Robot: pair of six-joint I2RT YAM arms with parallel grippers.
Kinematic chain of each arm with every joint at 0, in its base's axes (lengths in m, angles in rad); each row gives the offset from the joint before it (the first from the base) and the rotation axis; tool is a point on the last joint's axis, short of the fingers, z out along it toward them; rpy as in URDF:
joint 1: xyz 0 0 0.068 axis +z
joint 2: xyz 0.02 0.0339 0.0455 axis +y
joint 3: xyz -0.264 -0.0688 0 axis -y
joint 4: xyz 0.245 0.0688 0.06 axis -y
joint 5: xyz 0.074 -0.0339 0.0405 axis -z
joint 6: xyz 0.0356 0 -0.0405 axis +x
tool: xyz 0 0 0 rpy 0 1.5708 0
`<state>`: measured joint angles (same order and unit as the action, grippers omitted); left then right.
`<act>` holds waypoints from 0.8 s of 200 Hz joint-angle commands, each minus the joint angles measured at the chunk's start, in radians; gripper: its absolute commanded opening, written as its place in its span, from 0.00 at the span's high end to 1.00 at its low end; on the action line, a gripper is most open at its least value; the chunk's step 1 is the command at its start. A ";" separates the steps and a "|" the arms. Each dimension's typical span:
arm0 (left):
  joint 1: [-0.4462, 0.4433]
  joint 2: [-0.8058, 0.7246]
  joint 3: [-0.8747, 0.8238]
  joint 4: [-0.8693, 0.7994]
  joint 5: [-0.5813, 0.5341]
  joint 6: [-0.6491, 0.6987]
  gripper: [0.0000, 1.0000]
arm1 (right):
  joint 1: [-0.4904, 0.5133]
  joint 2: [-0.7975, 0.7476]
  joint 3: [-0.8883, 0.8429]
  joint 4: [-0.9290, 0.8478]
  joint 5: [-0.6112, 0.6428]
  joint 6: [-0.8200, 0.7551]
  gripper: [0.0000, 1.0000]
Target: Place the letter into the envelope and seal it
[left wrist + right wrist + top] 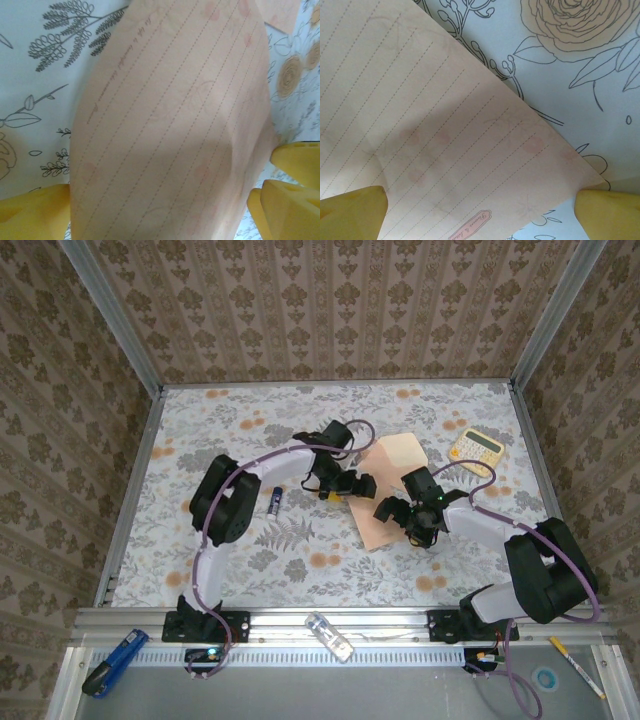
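The letter is found at the middle of the flowered table, between the two arms, and nothing is seen to enclose it. The opening step, getting the sheet in hand, is judged to be under way.

On the left, the left gripper is set at the sheet's edge with its yellow fingers spread wide and the paper arching up between them. Whether its edges are pressed cannot be told. The sheet is seen to be thin and peach-coloured, ruled with dotted lines, faintly printed with flowers and lightly creased.

On the right, the right gripper is likewise held wide, astride a corner that lies flat. The envelope is probably the second peach piece glimpsed beyond the sheet.

A firm pinch on one edge is called for next, and the envelope's mouth must be found and held open.
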<state>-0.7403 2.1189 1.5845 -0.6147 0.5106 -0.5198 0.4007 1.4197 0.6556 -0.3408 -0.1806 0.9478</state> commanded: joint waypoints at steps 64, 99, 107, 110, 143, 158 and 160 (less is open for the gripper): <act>0.066 -0.123 -0.041 0.067 0.062 -0.045 0.04 | 0.004 0.085 -0.034 0.241 -0.026 -0.027 0.00; 0.073 -0.135 -0.043 0.091 0.083 -0.059 0.04 | 0.003 0.090 -0.034 0.241 -0.026 -0.027 0.00; 0.073 -0.138 -0.046 0.101 0.090 -0.067 0.04 | 0.004 0.092 -0.034 0.242 -0.028 -0.027 0.00; 0.075 -0.139 -0.048 0.105 0.094 -0.070 0.04 | 0.004 0.091 -0.034 0.241 -0.027 -0.027 0.00; 0.075 -0.151 -0.068 0.152 0.126 -0.104 0.04 | 0.003 0.094 -0.034 0.244 -0.027 -0.028 0.00; 0.076 -0.159 -0.079 0.176 0.169 -0.124 0.04 | 0.004 0.096 -0.036 0.246 -0.026 -0.029 0.00; 0.076 -0.160 -0.081 0.180 0.171 -0.126 0.04 | 0.004 0.096 -0.036 0.246 -0.026 -0.028 0.00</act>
<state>-0.6716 2.0087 1.5238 -0.4877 0.6098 -0.6010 0.4007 1.4208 0.6556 -0.3408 -0.1806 0.9478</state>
